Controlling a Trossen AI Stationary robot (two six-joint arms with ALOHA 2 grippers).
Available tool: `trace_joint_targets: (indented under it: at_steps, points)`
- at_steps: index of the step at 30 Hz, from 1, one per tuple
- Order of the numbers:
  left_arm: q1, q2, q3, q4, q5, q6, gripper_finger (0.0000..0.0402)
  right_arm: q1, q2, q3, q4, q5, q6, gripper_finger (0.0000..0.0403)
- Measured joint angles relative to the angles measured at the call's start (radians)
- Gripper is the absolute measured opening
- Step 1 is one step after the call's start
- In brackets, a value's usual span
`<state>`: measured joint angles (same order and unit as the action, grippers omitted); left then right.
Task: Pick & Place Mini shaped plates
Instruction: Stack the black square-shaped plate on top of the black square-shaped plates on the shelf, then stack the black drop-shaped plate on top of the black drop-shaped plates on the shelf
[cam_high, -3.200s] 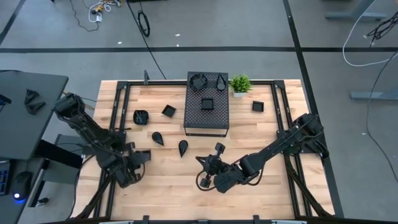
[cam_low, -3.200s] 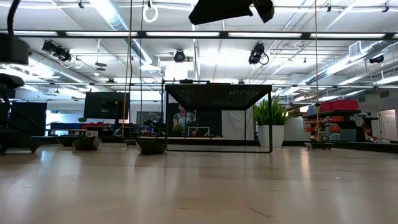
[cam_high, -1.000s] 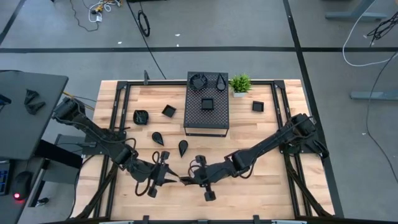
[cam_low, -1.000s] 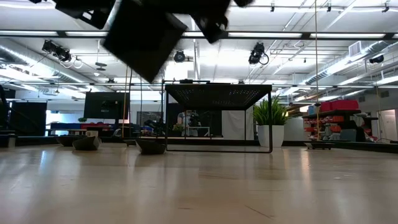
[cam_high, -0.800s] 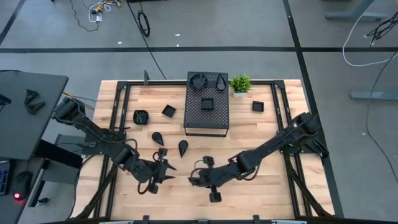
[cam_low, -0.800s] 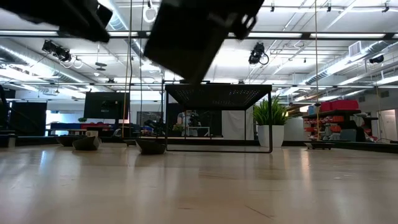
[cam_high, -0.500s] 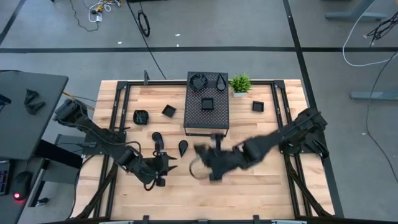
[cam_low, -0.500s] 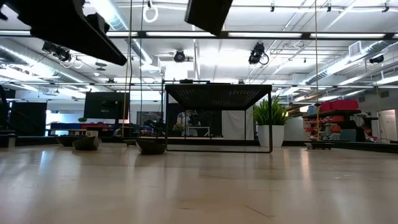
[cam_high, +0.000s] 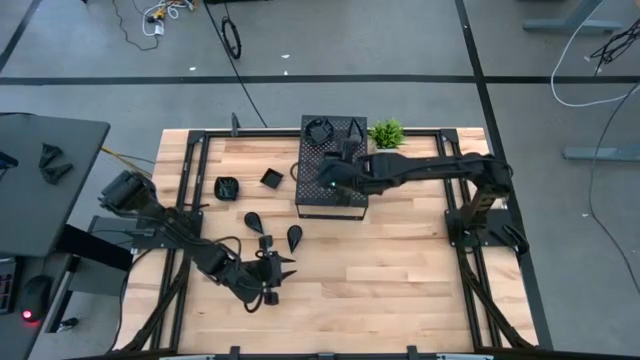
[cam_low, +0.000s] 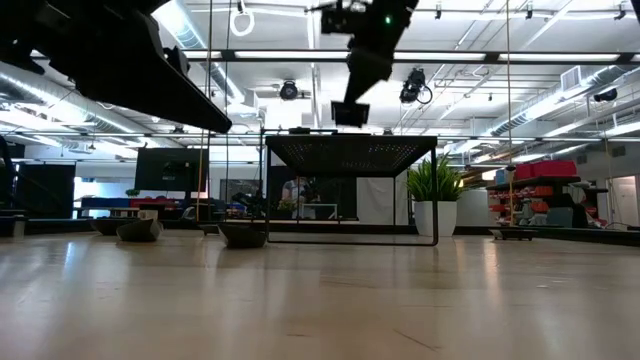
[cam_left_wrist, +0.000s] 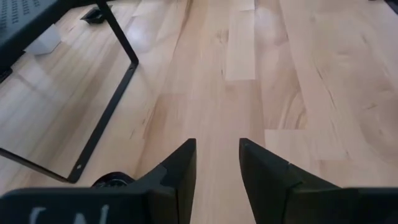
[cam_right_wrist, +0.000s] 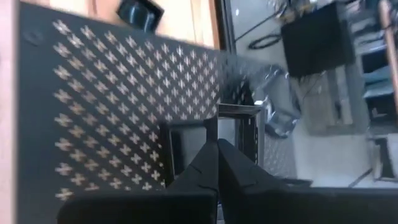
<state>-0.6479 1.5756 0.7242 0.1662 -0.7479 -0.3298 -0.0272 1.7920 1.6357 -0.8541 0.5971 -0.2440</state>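
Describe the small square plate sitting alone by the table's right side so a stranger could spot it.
Start at the perforated black box mid-table, then the green plant at its right corner. Just right of the plant, under the right arm, lies a lone square black plate; the other loose plates lie left of the box.

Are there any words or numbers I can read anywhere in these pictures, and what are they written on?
No text can be read in full.
Left gripper: pale marks on its dark body, cut off at the picture's edge; unreadable.
Perforated box: only a pattern of small cross-shaped holes, not writing.
Room behind the table in the low view: any signs are too small to read.
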Motion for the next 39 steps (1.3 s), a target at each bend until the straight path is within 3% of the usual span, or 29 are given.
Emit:
trace_joint_targets:
  at_steps: [7, 15, 30, 34, 39]
  points:
    - [0.0, 0.01, 0.0, 0.01, 0.0, -0.001, 0.0126, -0.023, 0.0, -0.122, 0.083, -0.012, -0.031, 0.0]
    - [-0.001, 0.009, 0.0, 0.026, 0.009, -0.001, 0.0126, -0.023, 0.0, -0.151, 0.124, -0.003, -0.027, 0.0006]
    - [0.0, 0.009, 0.0, 0.044, 0.011, 0.001, 0.0126, 0.02, -0.074, -0.146, 0.125, -0.034, -0.017, 0.0131]
    - [0.0, 0.009, 0.0, 0.044, 0.011, 0.001, 0.0126, 0.023, -0.134, -0.146, 0.109, -0.115, 0.049, 0.0127]
    - [0.0, 0.009, 0.0, 0.044, 0.011, 0.001, 0.0126, 0.048, -0.221, -0.145, 0.106, -0.116, 0.21, 0.0099]
